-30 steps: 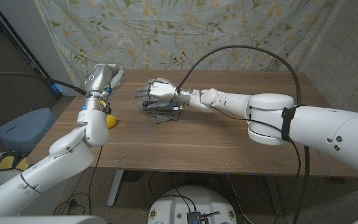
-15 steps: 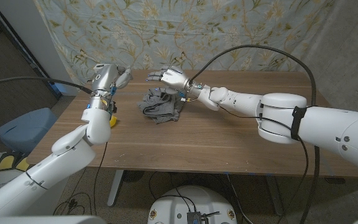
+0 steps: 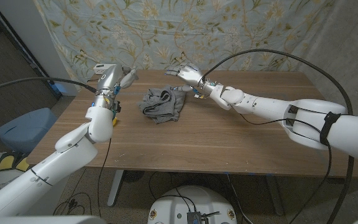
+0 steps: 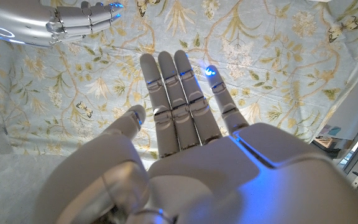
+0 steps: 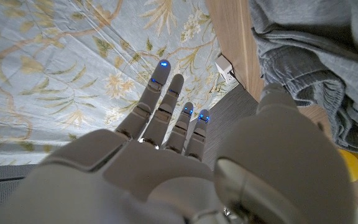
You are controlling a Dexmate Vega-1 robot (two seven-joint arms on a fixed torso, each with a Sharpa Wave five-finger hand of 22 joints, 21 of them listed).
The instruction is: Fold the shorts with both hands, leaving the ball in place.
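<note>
— How are the hands?

— The right hand (image 3: 188, 73) is raised near the table's (image 3: 229, 140) far edge, fingers spread, holding nothing. The left hand (image 3: 120, 77) is lifted toward the far left corner, fingers straight and apart, also empty.

— And the shorts?

— The grey shorts (image 3: 162, 104) lie bunched on the table between both hands, touching neither. The yellow ball (image 3: 113, 118) sits near the left edge, partly behind the left arm.

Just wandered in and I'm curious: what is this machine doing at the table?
A two-armed robot is working on a pair of grey shorts, which lie bunched in a heap on the wooden table. Neither hand holds them now: the right hand hovers open beyond the heap, and the left hand is raised open beside it. A yellow ball sits by the left arm.
</note>
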